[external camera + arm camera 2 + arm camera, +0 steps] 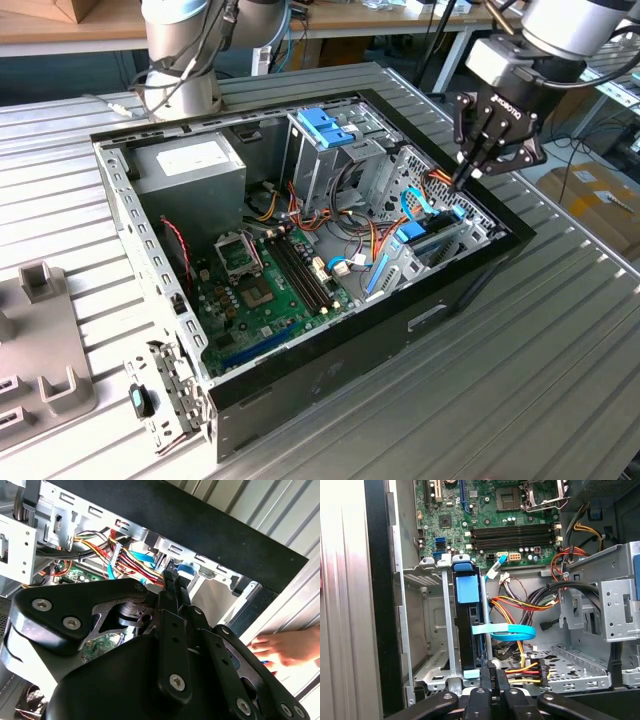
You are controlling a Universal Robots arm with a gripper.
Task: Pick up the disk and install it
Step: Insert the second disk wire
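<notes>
claw pressed together, holding the connector end of a power cable, over the open computer case, at its corner on the exterior view's right | disk seated on edge in the drive bay just beneath the fingertips | second wrist view: a person's hand outside the case | ribbed metal worktop, workshop benches behind
</notes>
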